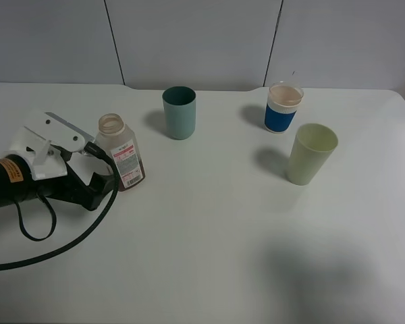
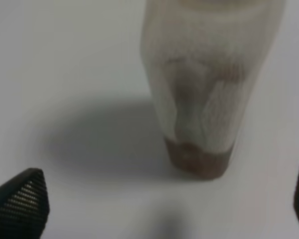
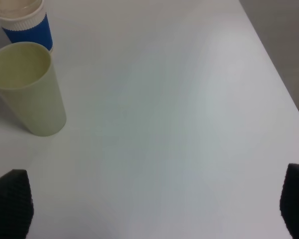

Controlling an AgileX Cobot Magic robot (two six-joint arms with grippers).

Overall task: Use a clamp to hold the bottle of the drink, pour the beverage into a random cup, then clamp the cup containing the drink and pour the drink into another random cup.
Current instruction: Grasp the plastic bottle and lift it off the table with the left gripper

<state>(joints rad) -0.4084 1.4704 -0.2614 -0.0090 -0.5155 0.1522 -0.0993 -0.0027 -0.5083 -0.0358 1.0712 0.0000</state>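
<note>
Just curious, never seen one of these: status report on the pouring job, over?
Left gripper open, right gripper open, both empty. Bottle upright, uncapped, just ahead of left gripper, ungripped. Nothing between them.

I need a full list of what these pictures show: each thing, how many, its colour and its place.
bottle: 1, translucent, brown drink at bottom; table's left.
teal cup: 1, dark teal; far middle.
banded cup: 1, clear with blue band; far right.
yellow-green cup: 1, pale yellow-green; right, nearer than the banded cup.
table: 1, white; under everything.
cable: 1, black; looped at near left.
left gripper: 1, black and white, open; at the bottle.
right gripper: 1, black tips, open; near the yellow-green cup.
</note>
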